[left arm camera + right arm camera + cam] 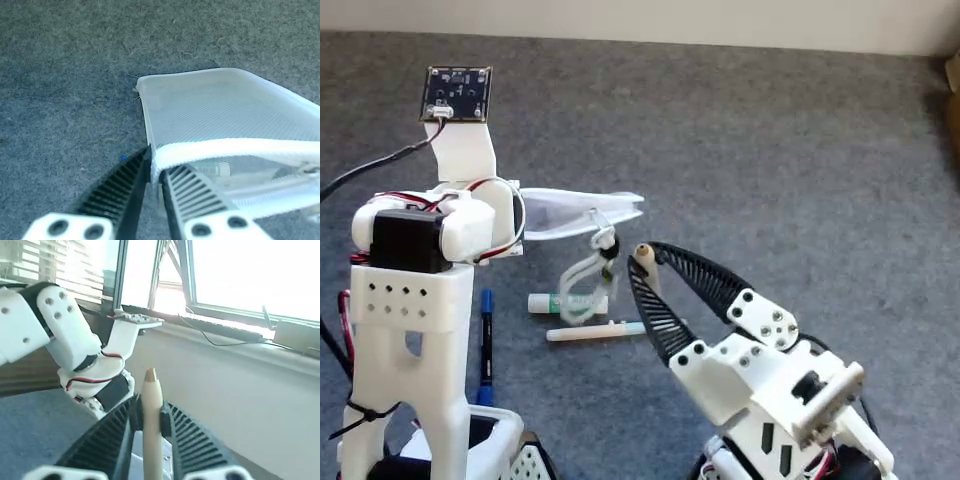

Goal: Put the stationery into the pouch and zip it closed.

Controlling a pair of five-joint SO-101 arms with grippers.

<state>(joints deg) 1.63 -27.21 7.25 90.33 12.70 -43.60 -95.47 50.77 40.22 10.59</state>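
Observation:
A translucent white mesh pouch (582, 214) is held off the grey carpet, and my left gripper (154, 169) is shut on its white zipper rim (230, 148). The pouch's body (225, 107) stretches away from the fingers. A white loop strap (588, 277) hangs from the pouch's end. My right gripper (638, 268) is raised in front of the pouch, shut on a cream pen (151, 410) that points upward between the black fingers (187, 440). The pen's tan tip (642, 252) shows in the high view. On the carpet lie a white tube with green print (563, 302), a cream marker (596, 331) and a blue pen (486, 338).
Grey carpet (800, 160) covers the whole table area, open to the right and at the back. The left arm's white body (415, 300) stands at the left, with a camera board (457, 93) above it. In the right wrist view the left arm (65, 340) rises before a window.

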